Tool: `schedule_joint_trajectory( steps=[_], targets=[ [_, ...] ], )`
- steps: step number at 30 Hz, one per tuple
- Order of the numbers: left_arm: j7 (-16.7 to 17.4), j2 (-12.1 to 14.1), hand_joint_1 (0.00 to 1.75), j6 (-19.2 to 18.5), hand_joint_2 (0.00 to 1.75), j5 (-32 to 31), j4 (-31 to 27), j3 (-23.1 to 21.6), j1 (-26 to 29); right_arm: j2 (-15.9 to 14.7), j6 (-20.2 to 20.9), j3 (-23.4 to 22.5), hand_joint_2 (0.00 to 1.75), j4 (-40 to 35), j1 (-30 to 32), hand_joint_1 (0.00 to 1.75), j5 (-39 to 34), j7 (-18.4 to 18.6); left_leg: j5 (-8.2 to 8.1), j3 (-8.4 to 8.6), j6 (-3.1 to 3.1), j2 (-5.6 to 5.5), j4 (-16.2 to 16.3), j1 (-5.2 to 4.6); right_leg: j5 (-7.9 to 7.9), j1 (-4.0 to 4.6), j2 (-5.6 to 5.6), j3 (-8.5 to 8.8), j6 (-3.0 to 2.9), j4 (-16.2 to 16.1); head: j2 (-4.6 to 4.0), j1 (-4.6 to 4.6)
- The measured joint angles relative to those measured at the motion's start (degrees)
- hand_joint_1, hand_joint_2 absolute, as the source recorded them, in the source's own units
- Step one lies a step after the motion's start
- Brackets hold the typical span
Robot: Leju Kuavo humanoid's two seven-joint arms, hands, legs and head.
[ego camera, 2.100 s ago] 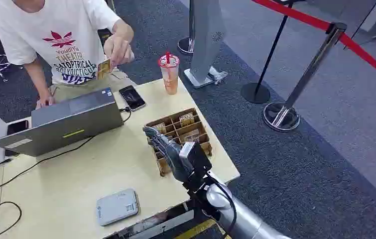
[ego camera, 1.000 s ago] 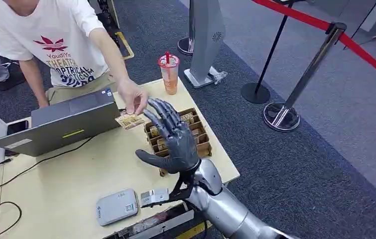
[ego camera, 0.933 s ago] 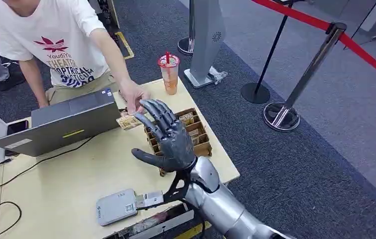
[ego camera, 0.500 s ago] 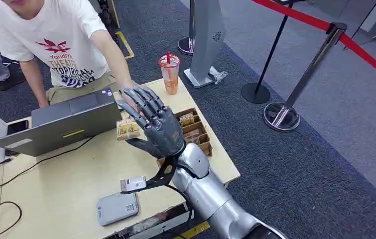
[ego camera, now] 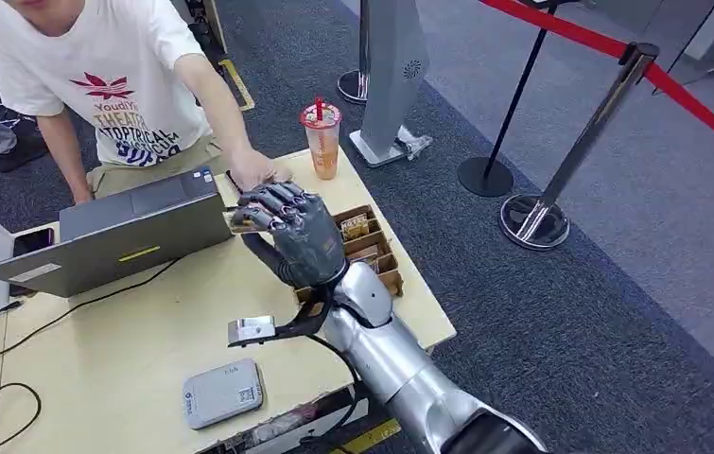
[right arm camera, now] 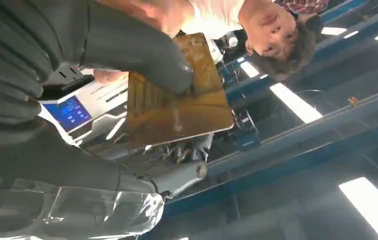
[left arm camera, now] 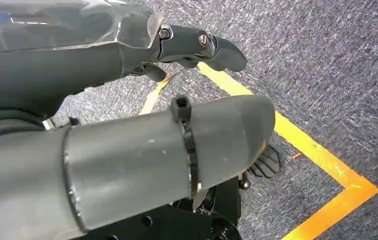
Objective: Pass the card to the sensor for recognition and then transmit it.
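One card [right arm camera: 176, 107] pinched by right hand [ego camera: 294, 232] fingers | above table [ego camera: 145, 331] far edge | left hand [left arm camera: 126, 50] fingers unclear

Card [right arm camera: 176, 107]: flat, brown-gold, glossy, rectangular; pinched between thumb and fingers of the right hand [ego camera: 288, 232], above the table's far edge. Sensor [ego camera: 223, 392]: grey flat box, lying on the table's near edge.

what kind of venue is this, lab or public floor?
Probably a public demo or reception area, not a lab. Chrome queue posts with a red belt stand on grey carpet, a grey freestanding kiosk pillar stands behind, and a person staffs a pale wooden desk with a grey laptop.
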Motion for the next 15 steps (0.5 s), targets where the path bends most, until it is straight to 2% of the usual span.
schedule_joint_trajectory(
  steps=[11,15],
  targets=[
    [-0.28,0.0,0.0,0.33,0.0,0.09,0.0,0.02,0.0,0.0,0.0,0.0,1.75,1.77,-0.83,1.68,0.0,-0.02,0.0,0.0,0.0,0.0,0.0,0.0,0.0,0.0,0.0,0.0,0.0,0.0,0.0,0.0],
    [-0.46,-0.02,0.0,0.55,0.0,0.2,0.02,0.04,0.0,0.0,0.0,-0.02,1.75,2.34,-1.06,1.73,-0.88,-0.02,0.0,0.0,0.0,0.0,0.0,0.0,0.0,0.0,0.0,0.0,0.0,0.0,0.0,0.0]
  ],
)
